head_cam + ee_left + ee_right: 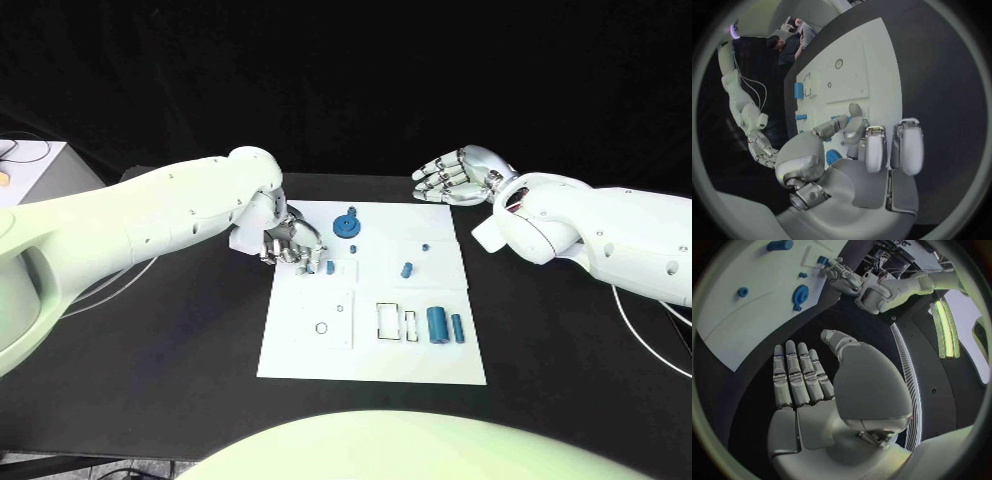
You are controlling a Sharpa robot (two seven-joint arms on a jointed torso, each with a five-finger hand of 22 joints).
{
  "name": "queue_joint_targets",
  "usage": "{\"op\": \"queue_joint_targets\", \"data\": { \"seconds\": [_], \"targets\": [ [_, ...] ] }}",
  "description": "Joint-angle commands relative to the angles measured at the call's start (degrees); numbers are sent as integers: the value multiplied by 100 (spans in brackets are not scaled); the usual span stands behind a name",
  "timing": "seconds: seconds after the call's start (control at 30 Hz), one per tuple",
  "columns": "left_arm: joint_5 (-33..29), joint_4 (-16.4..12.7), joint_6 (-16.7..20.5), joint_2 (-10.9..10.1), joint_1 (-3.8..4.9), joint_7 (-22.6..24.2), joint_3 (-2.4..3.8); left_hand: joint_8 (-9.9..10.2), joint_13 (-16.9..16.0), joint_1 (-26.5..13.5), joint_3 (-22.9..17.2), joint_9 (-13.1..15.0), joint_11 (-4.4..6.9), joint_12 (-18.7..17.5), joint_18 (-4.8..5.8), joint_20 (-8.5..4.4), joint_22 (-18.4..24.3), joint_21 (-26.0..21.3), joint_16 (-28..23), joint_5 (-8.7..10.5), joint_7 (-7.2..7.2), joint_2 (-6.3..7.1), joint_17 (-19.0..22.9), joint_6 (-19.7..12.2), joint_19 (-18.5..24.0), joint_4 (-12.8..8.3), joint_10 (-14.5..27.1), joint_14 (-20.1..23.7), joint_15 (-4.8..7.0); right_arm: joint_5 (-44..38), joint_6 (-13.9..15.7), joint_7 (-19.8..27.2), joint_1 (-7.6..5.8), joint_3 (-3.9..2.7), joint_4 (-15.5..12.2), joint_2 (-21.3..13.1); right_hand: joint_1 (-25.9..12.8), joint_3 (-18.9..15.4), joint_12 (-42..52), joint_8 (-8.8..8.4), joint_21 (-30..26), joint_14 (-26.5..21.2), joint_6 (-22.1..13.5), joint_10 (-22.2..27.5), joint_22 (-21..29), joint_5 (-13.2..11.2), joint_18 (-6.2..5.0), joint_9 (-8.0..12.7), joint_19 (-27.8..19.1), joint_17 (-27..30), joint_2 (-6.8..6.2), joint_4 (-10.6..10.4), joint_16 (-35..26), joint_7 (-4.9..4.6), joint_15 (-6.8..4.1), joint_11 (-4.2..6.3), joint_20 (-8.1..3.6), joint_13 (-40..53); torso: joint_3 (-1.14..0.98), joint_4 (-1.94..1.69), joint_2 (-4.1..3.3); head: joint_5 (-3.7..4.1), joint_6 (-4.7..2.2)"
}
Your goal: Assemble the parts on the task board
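From the head camera, the white task board (378, 345) lies flat in the middle of the black table (173, 350). The left hand (293, 243) reaches down onto the board's far left corner, fingers pointing down, with a small blue peg (330, 267) just beside them; I cannot tell if it holds anything. A round blue gear (346, 224) sits near the far edge. Two long blue cylinders (444, 326) lie side by side near the right edge, their long sides running from near to far. The right hand (459, 176) floats past the board's far right corner, fingers loosely apart, holding nothing. From the left wrist camera, the left hand (873, 150) has its fingers curled down over the board (873, 65), with a blue piece (833, 156) by the thumb. From the right wrist camera, the right hand (807, 382) is flat, fingers straight and side by side, over the dark table, and the gear (800, 294) lies on the board (742, 325).
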State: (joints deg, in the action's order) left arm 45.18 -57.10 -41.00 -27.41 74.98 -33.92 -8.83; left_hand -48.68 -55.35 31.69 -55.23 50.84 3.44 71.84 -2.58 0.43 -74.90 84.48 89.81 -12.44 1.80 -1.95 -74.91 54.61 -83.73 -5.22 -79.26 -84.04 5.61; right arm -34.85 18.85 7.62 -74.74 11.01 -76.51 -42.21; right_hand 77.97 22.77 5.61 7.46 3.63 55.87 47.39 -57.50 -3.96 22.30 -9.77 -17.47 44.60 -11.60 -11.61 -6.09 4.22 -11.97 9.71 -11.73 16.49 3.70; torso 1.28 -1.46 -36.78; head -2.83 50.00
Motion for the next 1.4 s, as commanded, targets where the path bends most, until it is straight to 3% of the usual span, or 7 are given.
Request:
{"op": "queue_joint_targets", "data": {
  "seconds": [0.03, 0.17, 0.37, 0.53, 1.17, 1.4],
  "targets": [
    [-49, 56, 22, 15, -11, -119, -8, 28, -14, 426, 71, 22, 15, -23, 56, 10, -789, -18, 19, 27, -198, -313, -1509, 180, -175, 8, 34, -596, 36, -24, -86, 58, 2, -1, -3, 6, -55, 12, -23, -21, 2, 38, 32, -54, 7, 37, -60, 6, -22, 7, -24, 6, -19, -313, 14, 5, 0, -6, -1, 0, 4, -1, 0],
    [-53, 81, 84, 26, -11, -128, -9, 49, -22, 485, 154, 52, 13, -27, 57, 12, -790, -18, 19, 39, -196, -278, -1509, 174, -175, 34, 37, -596, 34, -24, -86, 58, 3, -1, -4, 4, -55, 12, -23, -21, 2, 38, 32, -54, 7, 37, -60, 6, -22, 7, -24, 6, -19, -313, 14, 5, 0, -6, 1, -1, 2, 4, 0],
    [-55, 106, 174, 51, -12, -133, -9, 105, -46, 666, 483, 152, 10, -39, 55, 15, -786, -26, 19, 57, -193, -104, -1509, 164, -174, 39, 43, -596, 32, -24, -88, 57, 3, -1, -3, 6, -55, 12, -23, -21, 2, 38, 32, -54, 7, 37, -60, 6, -22, 7, -24, 6, -19, -313, 14, 5, 0, -6, 3, 1, 2, 9, 0],
    [-56, 110, 233, 53, -12, -134, -10, 187, -94, 769, 943, 255, 14, -42, 58, 13, -798, -22, 19, 59, -199, 217, -1509, 180, -182, 79, 34, -596, 35, -24, -89, 56, 3, -1, -1, 5, -99, 51, -38, -50, 0, 42, 46, -56, 26, 36, -58, 16, -29, 62, -28, 42, -20, -315, 16, 3, 0, -5, 4, -2, 3, 9, 0],
    [57, 66, 313, -25, -12, -139, -11, 312, -122, 930, 1581, 370, 26, -69, 57, 4, -797, -31, 19, 100, -213, 597, -1509, 239, -183, 233, 32, -596, 45, -24, -100, 53, 3, -1, 5, 4, -99, 51, -38, -50, 0, 42, 46, -56, 26, 36, -58, 16, -29, 62, -28, 42, -20, -315, 16, 3, 0, -5, 1, -4, 4, 11, 0],
    [82, -49, 315, -118, -14, -133, -11, 368, -126, 1085, 1833, 416, 27, -86, 56, 0, -794, -38, 19, 119, -215, 800, -1509, 255, -181, 236, 35, -596, 49, -24, -104, 54, 4, 0, 7, 6, -99, 51, -38, -50, 0, 42, 46, -56, 26, 36, -58, 16, -29, 62, -28, 42, -20, -315, 16, 3, 0, -5, 1, -3, 1, 0, 0]
  ]
}}
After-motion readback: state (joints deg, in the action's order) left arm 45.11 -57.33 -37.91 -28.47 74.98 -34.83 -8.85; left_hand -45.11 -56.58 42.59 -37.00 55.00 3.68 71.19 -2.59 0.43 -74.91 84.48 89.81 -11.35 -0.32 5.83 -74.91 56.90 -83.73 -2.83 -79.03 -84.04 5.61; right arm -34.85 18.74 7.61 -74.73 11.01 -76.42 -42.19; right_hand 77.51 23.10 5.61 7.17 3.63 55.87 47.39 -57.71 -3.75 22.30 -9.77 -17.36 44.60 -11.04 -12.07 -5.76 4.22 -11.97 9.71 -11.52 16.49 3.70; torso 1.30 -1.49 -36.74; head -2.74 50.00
